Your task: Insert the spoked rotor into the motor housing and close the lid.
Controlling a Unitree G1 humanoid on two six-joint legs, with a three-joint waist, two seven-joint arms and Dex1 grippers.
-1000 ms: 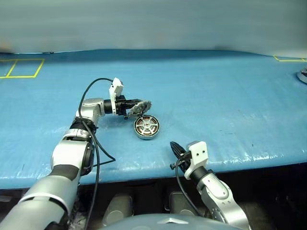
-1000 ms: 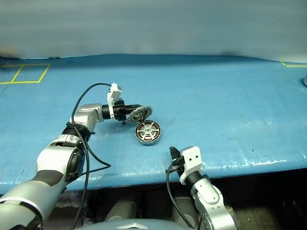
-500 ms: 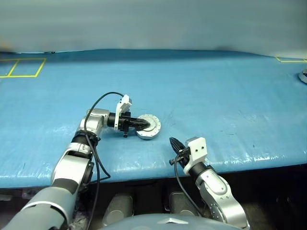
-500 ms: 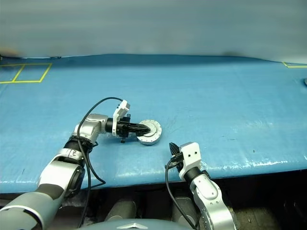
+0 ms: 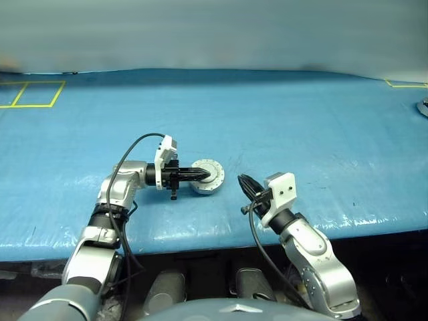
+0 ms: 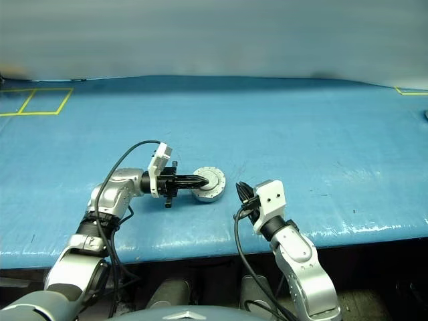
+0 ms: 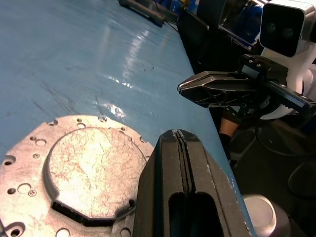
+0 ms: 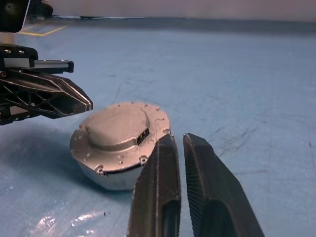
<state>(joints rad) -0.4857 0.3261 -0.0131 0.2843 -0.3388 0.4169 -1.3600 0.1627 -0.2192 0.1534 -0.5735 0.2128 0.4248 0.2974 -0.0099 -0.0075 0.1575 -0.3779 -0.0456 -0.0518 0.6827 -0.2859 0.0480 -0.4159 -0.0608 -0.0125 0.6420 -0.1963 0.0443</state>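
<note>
Resting on the blue padded table top [image 5: 301,114], just left of centre in the head views, is the round silver-grey puck-like motor housing [image 5: 202,188], now capped by the round grey metal lid [image 5: 208,172] with its plain face and raised centre uppermost. One second back the housing lay open, showing copper-orange windings and the black-rimmed spoked rotor inside it, while the lid was held tilted above and to the left; half a second back the lid was down on the housing. Rotor: judged to be enclosed under the lid, no longer seen. Left gripper [image 5: 206,173]: black fingers pressed together, holding nothing, tips lying over the left part of the lid; the hand has moved right and slightly down in the head views, elbow folded closer. Whether the tips touch the lid cannot be told. Right gripper [image 5: 245,182]: has risen from the table edge at lower centre to a spot just right of the housing; a narrow slit shows between its fingers in the right wrist view, nothing between them. Seating: the right wrist view shows a thin dark seam under the lid rim on the near side, so full closure is uncertain. Judgement: insertion done, lid placed; remaining work is likely a press or check of the seat.
</note>
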